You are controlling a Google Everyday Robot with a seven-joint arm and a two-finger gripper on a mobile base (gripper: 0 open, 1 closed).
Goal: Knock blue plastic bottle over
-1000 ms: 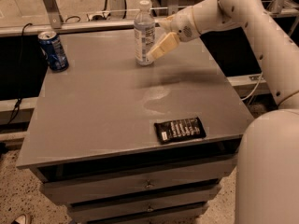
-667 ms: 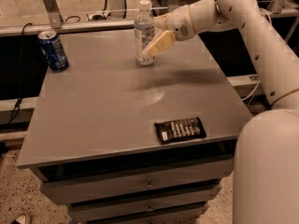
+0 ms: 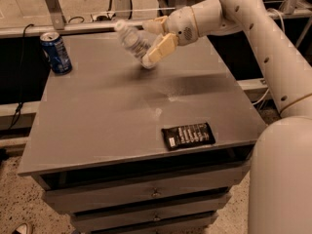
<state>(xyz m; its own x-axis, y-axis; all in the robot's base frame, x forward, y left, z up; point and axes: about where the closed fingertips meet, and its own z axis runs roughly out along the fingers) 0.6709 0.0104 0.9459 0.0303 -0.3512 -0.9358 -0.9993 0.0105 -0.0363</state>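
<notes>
The blue plastic bottle (image 3: pixel 131 40), clear with a white cap and pale label, is tilted hard to the left, blurred, its base near the far middle of the grey table (image 3: pixel 107 116). My gripper (image 3: pixel 154 38) is right against the bottle's right side, its two tan fingers (image 3: pixel 160 48) spread apart, one above and one below. The white arm reaches in from the upper right.
A dark blue soda can (image 3: pixel 56 52) stands upright at the table's far left corner. A black flat packet (image 3: pixel 188 135) lies near the front right edge. Drawers sit below the tabletop. A rail and glass panel run behind the table.
The gripper has moved left and pushed the bottle. The bottle, upright before, now leans over to the left.
</notes>
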